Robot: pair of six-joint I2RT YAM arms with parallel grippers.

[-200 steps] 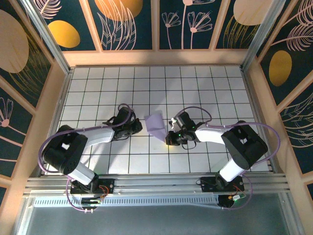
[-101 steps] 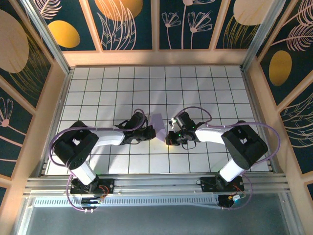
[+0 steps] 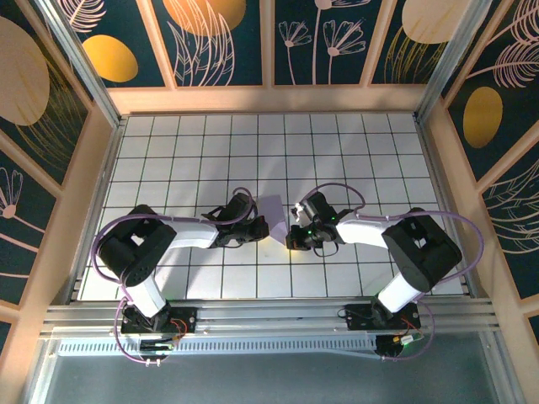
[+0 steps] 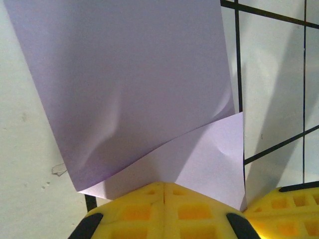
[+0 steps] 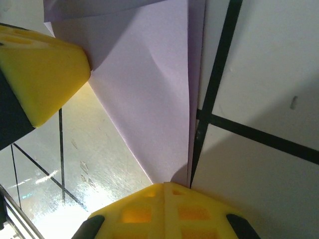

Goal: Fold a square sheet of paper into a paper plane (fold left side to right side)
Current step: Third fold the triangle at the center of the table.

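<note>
The lavender sheet of paper (image 3: pixel 272 207) lies on the tiled table between the two arms, partly folded over itself. In the left wrist view the paper (image 4: pixel 134 74) shows a big shadowed upper layer bulging over a paler lower flap. My left gripper (image 3: pixel 259 227) (image 4: pixel 164 185) is shut, its tips at that lower flap's edge. My right gripper (image 3: pixel 289 234) (image 5: pixel 164 185) is shut too, its tips on the pointed near corner of the paper (image 5: pixel 149 99), where a double edge runs along a grid line. The paper seems to pass between each pair of jaws.
The white tiled table (image 3: pixel 354 151) is boxed in by wooden walls (image 3: pixel 269 99). The two grippers stand very close: a left finger (image 5: pixel 45 74) shows in the right wrist view, and a right finger (image 4: pixel 286 209) in the left wrist view. Purple cables loop over both arms.
The left arm swung right from the paper's left edge onto the sheet. The paper's left part folded over and it looks narrower from above. The right gripper stayed at the near corner.
</note>
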